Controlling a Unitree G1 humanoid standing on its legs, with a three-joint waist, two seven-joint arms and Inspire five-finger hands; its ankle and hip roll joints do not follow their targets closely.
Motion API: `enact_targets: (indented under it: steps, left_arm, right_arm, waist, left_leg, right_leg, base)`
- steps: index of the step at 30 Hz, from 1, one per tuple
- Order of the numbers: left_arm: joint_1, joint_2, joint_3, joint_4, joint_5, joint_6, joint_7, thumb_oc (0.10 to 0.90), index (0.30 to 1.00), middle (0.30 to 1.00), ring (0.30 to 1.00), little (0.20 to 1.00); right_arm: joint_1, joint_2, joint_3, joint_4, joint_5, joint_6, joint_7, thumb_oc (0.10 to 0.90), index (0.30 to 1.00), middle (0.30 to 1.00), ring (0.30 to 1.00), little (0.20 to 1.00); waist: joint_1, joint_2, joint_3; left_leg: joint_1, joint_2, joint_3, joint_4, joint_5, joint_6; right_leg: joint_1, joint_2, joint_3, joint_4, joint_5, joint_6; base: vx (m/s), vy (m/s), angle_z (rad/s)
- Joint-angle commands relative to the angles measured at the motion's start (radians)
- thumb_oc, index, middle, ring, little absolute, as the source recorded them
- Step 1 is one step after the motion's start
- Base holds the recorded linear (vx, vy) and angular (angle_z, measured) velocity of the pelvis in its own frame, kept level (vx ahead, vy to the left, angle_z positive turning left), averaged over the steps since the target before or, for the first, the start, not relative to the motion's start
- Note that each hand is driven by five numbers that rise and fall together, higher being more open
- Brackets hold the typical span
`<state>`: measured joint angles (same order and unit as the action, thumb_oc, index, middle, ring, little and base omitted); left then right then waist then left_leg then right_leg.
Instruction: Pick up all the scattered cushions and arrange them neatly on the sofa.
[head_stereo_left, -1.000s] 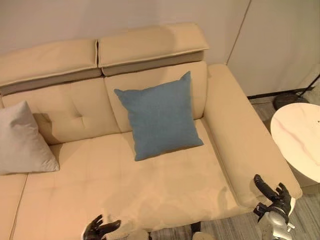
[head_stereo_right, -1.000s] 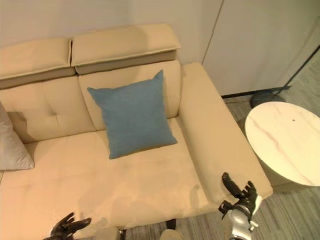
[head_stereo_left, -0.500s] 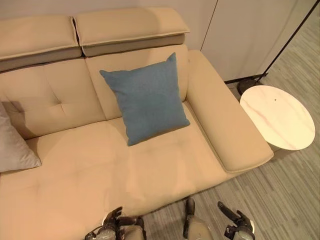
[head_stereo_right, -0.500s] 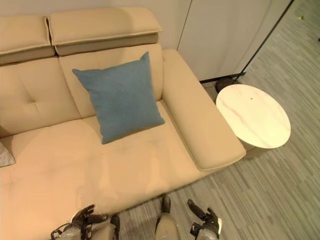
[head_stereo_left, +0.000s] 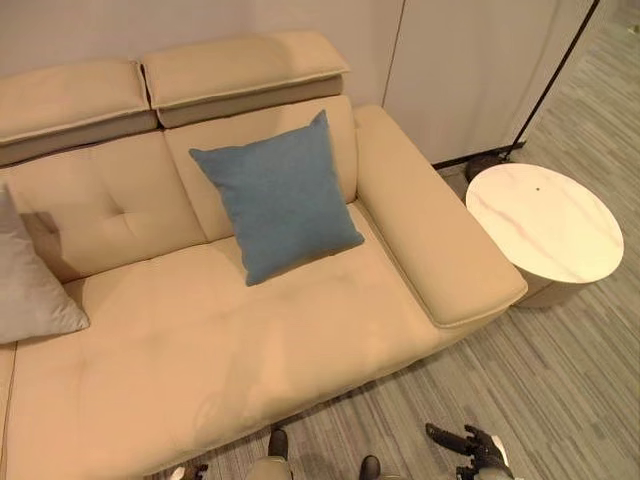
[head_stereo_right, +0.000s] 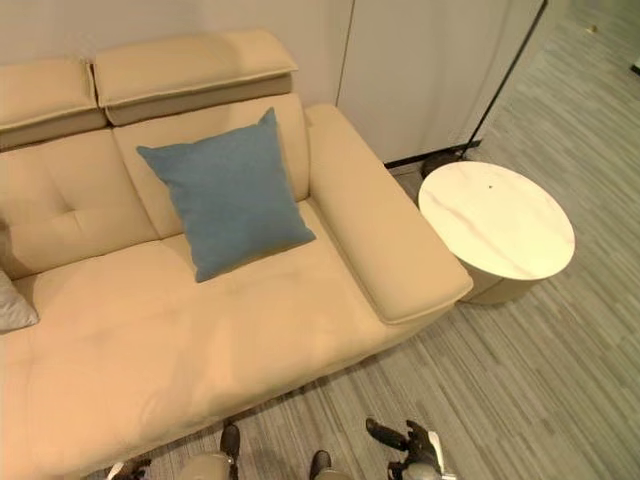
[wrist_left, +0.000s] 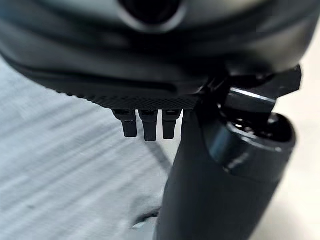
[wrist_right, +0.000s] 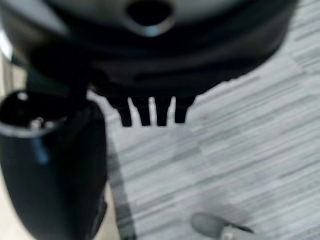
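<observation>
A blue cushion (head_stereo_left: 275, 196) leans upright against the backrest of the beige sofa (head_stereo_left: 250, 340), on its right seat. A light grey cushion (head_stereo_left: 30, 282) leans at the sofa's left end, cut by the view's edge. My right hand (head_stereo_left: 466, 444) hangs low over the grey floor in front of the sofa, fingers (wrist_right: 150, 112) straight and holding nothing. My left hand (wrist_left: 150, 55) is open too, its fingers (wrist_left: 145, 124) straight above the carpet, with nothing in it.
A round white marble side table (head_stereo_left: 545, 222) stands by the sofa's right arm (head_stereo_left: 435, 250). A floor lamp's dark base (head_stereo_right: 440, 165) and thin pole stand behind it, before white wall panels. Striped grey carpet (head_stereo_right: 500, 380) lies in front of the sofa.
The camera has drawn back and shifted, so more floor shows before the sofa. Both hands have dropped to the bottom edge, away from the seat front. The cushions have not moved.
</observation>
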<state>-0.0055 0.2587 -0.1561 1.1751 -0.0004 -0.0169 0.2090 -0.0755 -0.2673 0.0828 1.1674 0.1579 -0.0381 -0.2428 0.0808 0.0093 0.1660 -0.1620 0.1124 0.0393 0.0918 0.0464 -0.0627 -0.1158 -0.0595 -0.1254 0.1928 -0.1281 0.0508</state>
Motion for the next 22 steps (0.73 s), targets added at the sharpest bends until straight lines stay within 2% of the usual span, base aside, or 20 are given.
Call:
enact_targets:
  steps: [1, 2, 3, 5, 7, 8, 9, 11, 13, 16, 22]
  left_arm:
    - [-0.106, 0.038, -0.011, -0.020, -0.001, -0.043, 0.052, 0.800, 0.900, 0.900, 0.900, 0.900]
    - [-0.105, 0.037, -0.011, -0.023, 0.011, -0.040, 0.055, 0.800, 0.900, 0.900, 0.900, 0.900]
    - [-0.101, 0.035, -0.010, -0.015, 0.019, -0.038, 0.053, 0.800, 0.900, 0.900, 0.900, 0.900]
    - [-0.089, 0.021, -0.001, 0.030, 0.025, -0.028, 0.054, 0.800, 0.900, 0.900, 0.900, 0.900]
    - [-0.075, -0.001, 0.001, 0.086, 0.038, -0.013, 0.071, 0.800, 0.900, 0.900, 0.900, 0.900]
    - [-0.064, -0.008, 0.004, 0.112, 0.048, -0.001, 0.084, 0.800, 0.900, 0.900, 0.900, 0.900]
    - [-0.051, -0.017, -0.004, 0.134, 0.084, 0.017, 0.105, 0.800, 0.900, 0.900, 0.900, 0.900]
    - [-0.035, -0.034, 0.011, 0.163, 0.084, 0.031, 0.098, 0.800, 0.900, 0.900, 0.900, 0.900]
    - [-0.035, -0.039, 0.022, 0.165, 0.064, 0.029, 0.101, 0.800, 0.900, 0.900, 0.900, 0.900]
    - [-0.030, -0.050, 0.067, 0.161, -0.020, 0.015, 0.106, 0.800, 0.900, 0.900, 0.900, 0.900]
    - [-0.027, -0.048, 0.078, 0.163, -0.053, 0.015, 0.110, 0.800, 0.900, 0.900, 0.900, 0.900]
  right_arm:
    - [-0.037, -0.033, 0.014, -0.032, -0.059, -0.023, -0.030, 0.800, 0.900, 0.900, 0.900, 0.900]
    - [-0.025, -0.024, 0.022, -0.019, -0.078, -0.013, -0.027, 0.800, 0.900, 0.900, 0.900, 0.900]
    - [-0.019, -0.019, 0.029, -0.006, -0.092, -0.011, -0.026, 0.800, 0.900, 0.900, 0.900, 0.900]
    - [-0.013, -0.012, 0.030, 0.012, -0.100, -0.019, -0.030, 0.800, 0.900, 0.900, 0.900, 0.900]
    - [-0.007, -0.007, 0.014, 0.024, -0.086, -0.026, -0.037, 0.800, 0.900, 0.900, 0.900, 0.900]
    - [-0.004, -0.004, 0.001, 0.030, -0.075, -0.027, -0.042, 0.800, 0.900, 0.900, 0.900, 0.900]
    - [0.013, 0.003, -0.015, 0.028, -0.052, -0.028, -0.039, 0.800, 0.900, 0.900, 0.900, 0.900]
    - [0.018, 0.011, -0.036, 0.034, -0.009, -0.033, -0.021, 0.800, 0.900, 0.900, 0.900, 0.900]
    - [0.017, 0.012, -0.044, 0.045, 0.002, -0.033, -0.021, 0.800, 0.900, 0.900, 0.900, 0.900]
    - [0.022, 0.022, -0.063, 0.082, 0.009, -0.018, -0.028, 0.800, 0.900, 0.900, 0.900, 0.900]
    - [0.001, 0.039, -0.041, 0.075, 0.015, -0.013, -0.016, 0.800, 0.900, 0.900, 0.900, 0.900]
  waist:
    - [-0.044, 0.012, 0.082]
    - [-0.056, 0.006, 0.079]
    - [-0.063, -0.004, 0.076]
    - [-0.068, -0.031, 0.075]
    - [-0.079, -0.035, 0.065]
    - [-0.090, -0.032, 0.055]
    - [-0.105, -0.020, 0.047]
    - [-0.117, 0.001, 0.018]
    - [-0.122, 0.002, 0.014]
    - [-0.120, -0.001, -0.012]
    - [-0.107, -0.013, -0.034]
  left_leg:
    - [-0.151, -0.080, 0.073, -0.009, 0.075, 0.003]
    - [-0.138, -0.053, 0.098, 0.025, 0.055, 0.007]
    - [-0.120, -0.036, 0.091, 0.059, 0.024, 0.013]
    - [-0.087, -0.046, 0.021, 0.173, -0.071, 0.024]
    - [-0.020, -0.055, -0.043, 0.222, -0.122, 0.019]
    - [0.007, -0.041, -0.040, 0.220, -0.127, 0.016]
    - [0.059, -0.032, -0.023, 0.163, -0.144, 0.015]
    - [0.105, -0.050, -0.018, 0.047, -0.148, 0.028]
    - [0.105, -0.060, -0.024, 0.035, -0.141, 0.028]
    - [0.136, -0.080, -0.036, -0.047, -0.129, 0.039]
    - [0.158, -0.099, -0.054, -0.090, -0.116, 0.050]
  right_leg:
    - [0.188, 0.038, 0.000, -0.071, -0.094, -0.011]
    - [0.175, 0.027, -0.015, -0.074, -0.075, -0.007]
    - [0.169, 0.012, -0.021, -0.075, -0.063, -0.005]
    - [0.149, -0.026, -0.021, -0.078, -0.035, -0.002]
    - [0.129, -0.040, -0.017, -0.079, -0.017, -0.001]
    - [0.119, -0.047, -0.026, -0.078, -0.019, -0.001]
    - [0.124, -0.046, -0.033, -0.071, -0.027, 0.005]
    - [0.112, -0.040, -0.031, -0.059, -0.023, 0.015]
    - [0.110, -0.046, -0.039, -0.052, -0.020, 0.018]
    - [0.126, -0.051, -0.057, -0.072, 0.001, 0.032]
    - [0.165, -0.053, -0.058, -0.134, 0.017, 0.038]
  base:
    - [-0.36, -0.003, 0.14]
    - [-0.42, 0.003, 0.28]
    - [-0.23, 0.015, 0.26]
    - [-0.20, 0.039, 0.24]
    - [-0.15, 0.098, -0.22]
    - [-0.07, 0.162, -0.34]
    - [0.01, 0.175, -0.07]
    - [0.05, 0.151, 0.18]
    - [0.01, 0.094, 0.26]
    - [0.02, 0.096, 0.11]
    - [0.03, 0.050, 0.21]
